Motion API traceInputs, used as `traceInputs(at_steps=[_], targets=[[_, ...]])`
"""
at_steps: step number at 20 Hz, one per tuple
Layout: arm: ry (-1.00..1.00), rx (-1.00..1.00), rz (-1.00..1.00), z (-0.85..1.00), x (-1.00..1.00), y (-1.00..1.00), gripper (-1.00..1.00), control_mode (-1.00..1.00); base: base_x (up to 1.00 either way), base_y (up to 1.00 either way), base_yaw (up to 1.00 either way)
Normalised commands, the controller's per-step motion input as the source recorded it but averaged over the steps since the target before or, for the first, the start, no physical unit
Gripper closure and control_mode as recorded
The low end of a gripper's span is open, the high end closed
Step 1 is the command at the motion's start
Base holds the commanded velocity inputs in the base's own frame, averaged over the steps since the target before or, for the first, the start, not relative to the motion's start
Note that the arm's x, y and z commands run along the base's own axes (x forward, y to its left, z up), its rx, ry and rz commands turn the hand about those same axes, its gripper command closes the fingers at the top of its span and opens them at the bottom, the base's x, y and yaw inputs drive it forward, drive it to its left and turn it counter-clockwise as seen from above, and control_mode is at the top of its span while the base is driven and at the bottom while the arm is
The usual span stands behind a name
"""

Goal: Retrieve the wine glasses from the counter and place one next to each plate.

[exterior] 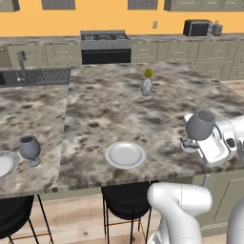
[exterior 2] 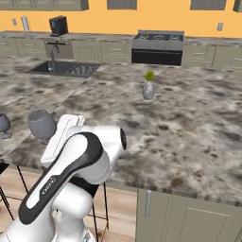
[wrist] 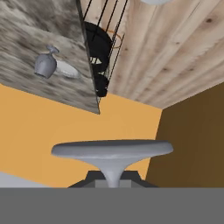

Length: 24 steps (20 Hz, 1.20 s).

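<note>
Leftmost in the left base view, a white plate (exterior: 5, 164) sits partly cut off at the edge of the stone-topped island (exterior: 114, 114), and a grey-blue wine glass (exterior: 30, 149) stands upright just beside it on its right. Further right, near the front edge of the island, a second white plate (exterior: 125, 155) lies flat with bare stone around it. Behind it, toward the middle of the island, stands a grey vase (exterior: 147, 86) with a yellow-green sprig. Over at the right, the gripper (exterior: 190, 141) is clamped on the stem of the second wine glass (exterior: 200, 125), whose rounded bowl stands up above the white hand, at the right part of the island's front edge. From the hand view that glass's round base (wrist: 111, 150) spreads just above the fingertips, stem pinched between them. At the back, the counter (exterior: 157, 39) runs under the orange wall with a stove (exterior: 106, 46) and a microwave (exterior: 198, 28).
</note>
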Motion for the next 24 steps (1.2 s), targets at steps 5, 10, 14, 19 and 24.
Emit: traceInputs(at_steps=[5,10,14,19,24], targets=[[0.02,0.00,0.00,-0.25,0.80,-0.28,1.00,-1.00,0.17,-0.02,-0.02],[-0.01,0.00,0.11,-0.46,0.94,-0.63,1.00,-1.00,0.00,0.00,0.00],[0.00,-0.01,0.09,-0.75,0.97,-0.47,1.00,-1.00,0.00,0.00,0.00],[0.06,-0.06,0.04,-0.51,0.90,-0.19,1.00,-1.00,0.00,0.00,0.00],[0.14,0.00,0.00,-0.27,0.68,0.00,1.00,-1.00,0.00,0.00,0.00]])
